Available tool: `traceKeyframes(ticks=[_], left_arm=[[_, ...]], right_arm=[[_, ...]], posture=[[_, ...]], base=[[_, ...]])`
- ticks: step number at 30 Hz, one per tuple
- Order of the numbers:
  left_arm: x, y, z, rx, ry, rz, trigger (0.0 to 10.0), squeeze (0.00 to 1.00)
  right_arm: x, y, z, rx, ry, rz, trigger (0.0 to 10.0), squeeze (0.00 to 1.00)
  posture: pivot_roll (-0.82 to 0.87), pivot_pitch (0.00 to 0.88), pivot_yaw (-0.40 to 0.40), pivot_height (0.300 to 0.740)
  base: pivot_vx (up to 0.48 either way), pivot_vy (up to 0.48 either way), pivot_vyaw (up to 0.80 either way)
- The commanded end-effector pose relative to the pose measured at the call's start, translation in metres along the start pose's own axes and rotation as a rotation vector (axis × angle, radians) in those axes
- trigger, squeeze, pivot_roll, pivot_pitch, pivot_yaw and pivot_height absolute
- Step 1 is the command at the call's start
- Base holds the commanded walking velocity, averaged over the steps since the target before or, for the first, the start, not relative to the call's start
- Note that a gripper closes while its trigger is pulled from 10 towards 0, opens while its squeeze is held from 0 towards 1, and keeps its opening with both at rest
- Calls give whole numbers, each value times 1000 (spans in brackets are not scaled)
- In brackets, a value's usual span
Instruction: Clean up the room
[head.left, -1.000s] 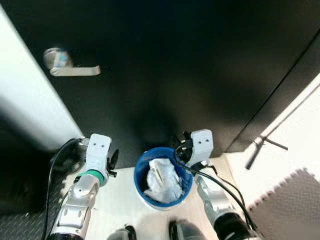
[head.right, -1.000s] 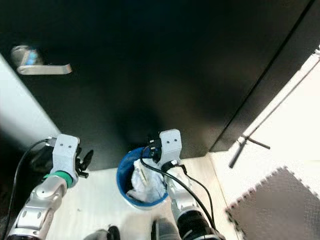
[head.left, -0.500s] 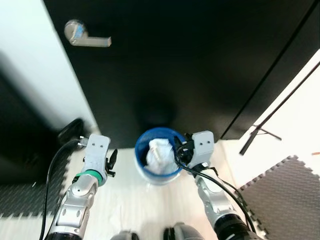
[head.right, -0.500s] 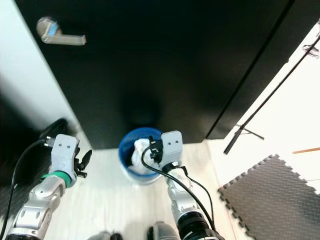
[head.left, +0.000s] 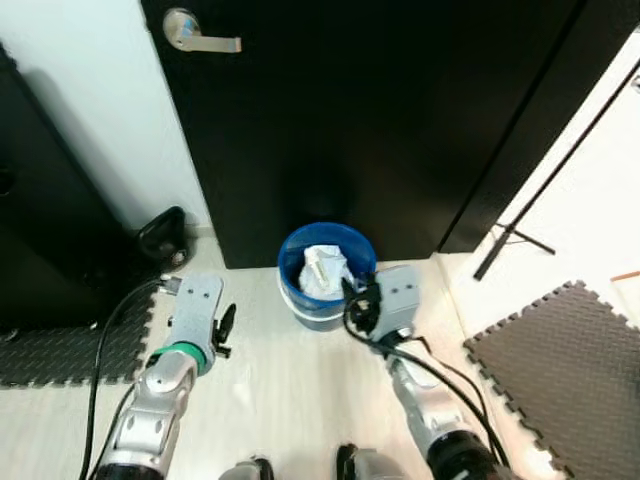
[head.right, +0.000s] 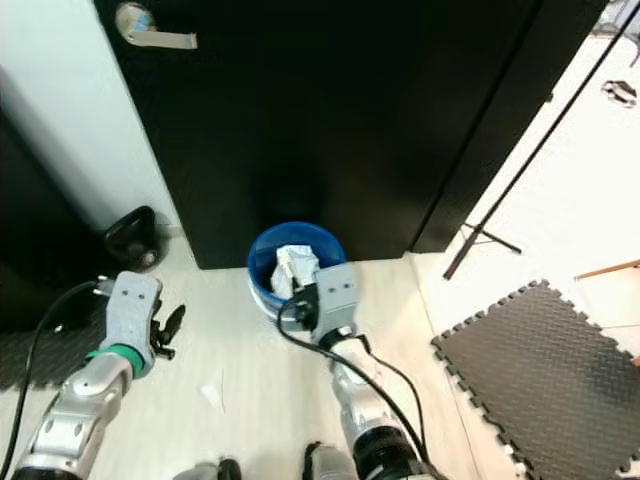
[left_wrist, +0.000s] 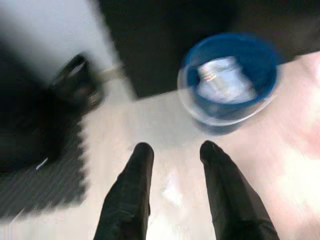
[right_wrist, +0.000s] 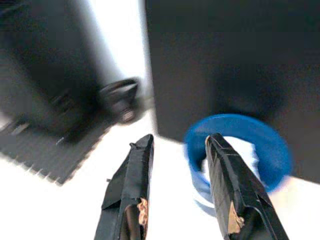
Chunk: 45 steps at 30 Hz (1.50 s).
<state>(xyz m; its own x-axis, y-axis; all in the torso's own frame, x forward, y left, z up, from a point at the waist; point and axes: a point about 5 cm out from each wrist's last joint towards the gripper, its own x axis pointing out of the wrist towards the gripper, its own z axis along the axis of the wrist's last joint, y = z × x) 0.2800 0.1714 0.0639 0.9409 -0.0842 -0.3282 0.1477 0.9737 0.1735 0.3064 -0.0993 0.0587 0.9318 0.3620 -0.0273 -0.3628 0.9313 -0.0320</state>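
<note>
Looking down: I see a blue bin (head.left: 326, 276) on pale floor at 12 o'clock, touching the foot of the black door (head.left: 380, 110).
Bin contents: crumpled white paper (head.left: 323, 272).
Right gripper (right_wrist: 176, 145): fingers spread, holding nothing, just beside the bin at its 5 o'clock.
Left gripper (left_wrist: 172, 150): fingers spread, holding nothing, over bare floor at the bin's 8 o'clock.
Floor scrap: small white bit (head.right: 212, 394) near my left arm.
Foam mat (head.left: 560, 370): at 3 o'clock.

bin (head.left: 327, 290) before door (head.left: 380, 110) | paper (head.left: 323, 272) in bin
</note>
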Motion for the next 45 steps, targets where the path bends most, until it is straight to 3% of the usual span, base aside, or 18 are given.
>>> traceKeyframes(ticks=[1,9,45], left_arm=[[-1,-4,-11,6,48,-21,10000,0],[1,-9,-20,60,73,-43,10000,0],[4,-15,-15,80,46,-77,10000,0]], right_arm=[[-5,1,-10,-6,44,6,10000,0],[-26,-10,-40,-49,184,-32,10000,0],[-25,-12,-40,-48,179,-41,10000,0]], posture=[[-48,81,61,740],[-57,81,56,740],[-58,84,59,740]], base=[[0,0,0],[0,0,741],[0,0,782]])
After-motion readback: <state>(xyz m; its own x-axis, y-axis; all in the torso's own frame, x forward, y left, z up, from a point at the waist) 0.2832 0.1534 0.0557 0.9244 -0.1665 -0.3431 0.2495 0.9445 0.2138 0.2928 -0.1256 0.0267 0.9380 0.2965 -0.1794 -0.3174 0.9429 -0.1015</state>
